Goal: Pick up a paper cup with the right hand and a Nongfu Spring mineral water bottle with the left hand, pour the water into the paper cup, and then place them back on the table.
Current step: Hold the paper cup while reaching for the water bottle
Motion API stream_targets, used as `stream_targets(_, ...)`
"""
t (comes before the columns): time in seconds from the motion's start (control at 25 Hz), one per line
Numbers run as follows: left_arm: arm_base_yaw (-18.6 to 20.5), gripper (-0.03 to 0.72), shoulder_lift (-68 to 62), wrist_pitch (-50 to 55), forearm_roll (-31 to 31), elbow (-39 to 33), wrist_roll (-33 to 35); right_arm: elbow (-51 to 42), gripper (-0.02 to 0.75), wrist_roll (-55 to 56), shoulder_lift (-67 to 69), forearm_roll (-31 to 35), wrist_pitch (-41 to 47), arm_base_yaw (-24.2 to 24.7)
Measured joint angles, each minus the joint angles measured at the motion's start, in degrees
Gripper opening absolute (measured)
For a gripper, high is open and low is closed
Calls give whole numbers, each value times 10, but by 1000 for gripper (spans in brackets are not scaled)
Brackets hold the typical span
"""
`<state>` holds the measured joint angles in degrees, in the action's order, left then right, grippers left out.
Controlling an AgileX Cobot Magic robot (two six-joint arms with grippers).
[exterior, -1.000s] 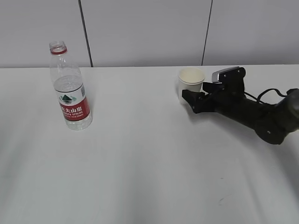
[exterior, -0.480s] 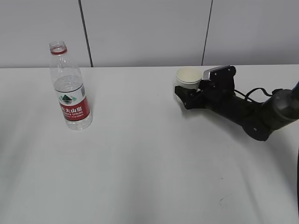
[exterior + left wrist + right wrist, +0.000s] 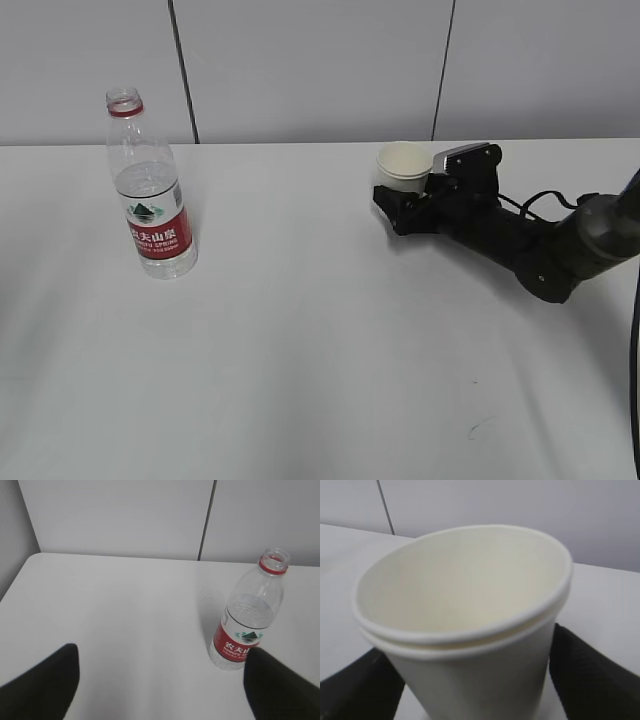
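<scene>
The paper cup (image 3: 404, 165) stands upright and empty on the white table (image 3: 300, 330), at the back right. My right gripper (image 3: 402, 200) lies low on the table with a black finger on each side of the cup's lower wall. In the right wrist view the cup (image 3: 465, 605) fills the frame between the fingers (image 3: 590, 675), with a thin gap showing at the right finger. The Nongfu Spring bottle (image 3: 148, 190) stands upright and uncapped at the left, partly full of water. My left gripper (image 3: 162, 655) is wide open and empty, with the bottle (image 3: 247, 617) ahead to its right.
A grey panelled wall (image 3: 300, 70) runs along the table's far edge. A small dark scratch mark (image 3: 478, 430) is on the tabletop at the front right. A black cable (image 3: 560, 200) loops behind the right arm.
My right gripper has slid left until its fingers are on both sides of the cup; the cup shifted slightly left. The bottle has not moved.
</scene>
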<state>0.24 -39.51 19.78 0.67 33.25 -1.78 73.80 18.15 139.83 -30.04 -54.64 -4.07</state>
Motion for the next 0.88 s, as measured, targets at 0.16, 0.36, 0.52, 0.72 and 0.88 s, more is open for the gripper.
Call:
stream_targets(0.16, 0, 596, -11, -2, 0, 0, 0, 2, 646, 0, 0, 0, 0, 0)
stream_targets(0.36, 0, 596, -11, -3, 0, 0, 0, 3, 640, 0, 0, 0, 0, 0)
stream_targets(0.52, 0, 596, -11, -3, 0, 0, 0, 2, 635, 1, 0, 0, 0, 0)
stream_targets(0.72, 0, 595, -11, -3, 0, 0, 0, 2, 554, 1, 0, -5, 0, 0)
stream_targets(0.88, 0, 595, -11, -3, 0, 0, 0, 2, 521, 1, 0, -17, -3, 0)
